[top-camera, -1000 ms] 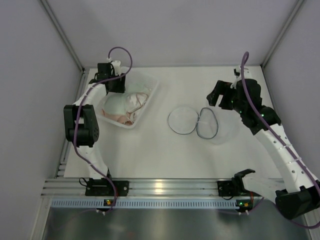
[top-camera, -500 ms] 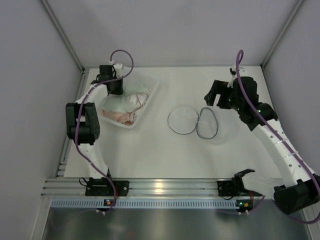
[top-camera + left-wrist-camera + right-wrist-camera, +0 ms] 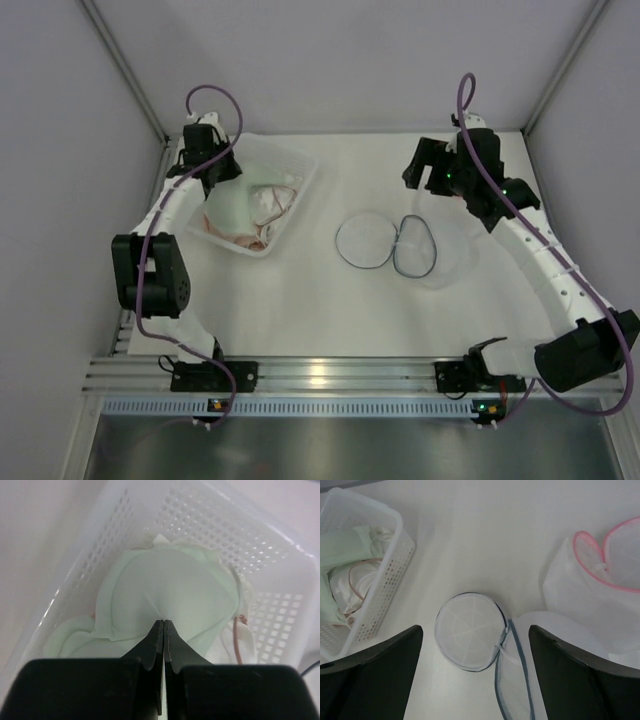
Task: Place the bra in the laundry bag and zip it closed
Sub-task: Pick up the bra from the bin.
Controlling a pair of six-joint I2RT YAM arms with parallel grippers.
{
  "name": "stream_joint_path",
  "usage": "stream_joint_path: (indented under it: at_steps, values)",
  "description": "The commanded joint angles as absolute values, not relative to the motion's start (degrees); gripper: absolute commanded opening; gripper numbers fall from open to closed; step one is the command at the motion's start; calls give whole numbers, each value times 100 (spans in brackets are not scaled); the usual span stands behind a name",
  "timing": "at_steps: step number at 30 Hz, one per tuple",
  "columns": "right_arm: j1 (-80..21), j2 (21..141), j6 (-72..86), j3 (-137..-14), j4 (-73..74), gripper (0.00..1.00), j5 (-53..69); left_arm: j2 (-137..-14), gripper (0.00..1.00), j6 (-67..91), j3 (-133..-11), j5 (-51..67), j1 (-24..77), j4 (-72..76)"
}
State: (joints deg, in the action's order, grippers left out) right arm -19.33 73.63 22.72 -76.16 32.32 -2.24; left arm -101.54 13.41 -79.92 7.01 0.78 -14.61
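Your left arm is stretched to the 10 o'clock corner, with the left gripper [image 3: 163, 622] angled down into the white basket [image 3: 240, 540]. Its fingers are pinched fully together on a pucker of the pale green bra [image 3: 170, 585], which lies in that basket. Your right arm reaches to 1 o'clock, with the right gripper [image 3: 428, 168] spread wide and holding nothing, raised above the table just 12 o'clock of the unzipped laundry bag [image 3: 415, 248] near centre.

Bright, even overhead light, faint soft shadows, wrist-view foregrounds blurred
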Motion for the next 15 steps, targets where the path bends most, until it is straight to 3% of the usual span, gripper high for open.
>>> stream_joint_path:
  at_steps: [1, 8, 15]
  values:
    - [-1890, 7339, 2513, -7743, 2936, 88, -325, -9318, 0, 1749, -7893, 335, 228, -844]
    - [-1951, 7146, 2803, -7639, 2770, 89, -255, -8842, 0, 1415, -7822, -193, 492, -844]
    - [-1986, 6969, 2760, -7471, 2558, 90, -124, -8350, 0, 1591, -7752, 246, 536, -852]
